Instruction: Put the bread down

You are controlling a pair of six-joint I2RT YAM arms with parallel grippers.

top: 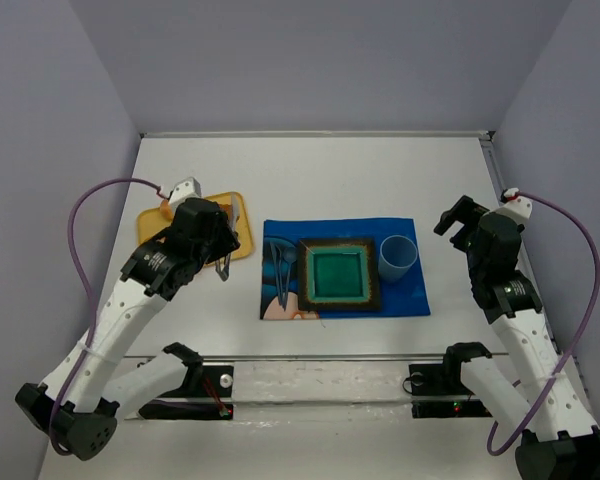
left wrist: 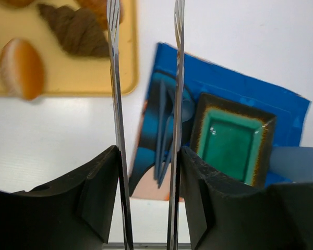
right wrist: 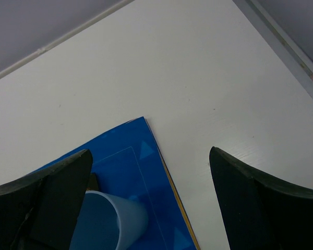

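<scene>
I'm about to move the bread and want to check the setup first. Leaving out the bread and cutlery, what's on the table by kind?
Yellow tray: 1
Blue placemat: 1
Green dish: 1
Light blue cup: 1
Metal tongs: 1
Total: 5

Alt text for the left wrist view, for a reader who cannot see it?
The left gripper holds metal tongs whose two thin arms run up out of frame. Behind them, a yellow tray carries an oval orange-tan roll and a dark brown twisted pastry; to its right a green plate sits on a blue placemat.
</scene>
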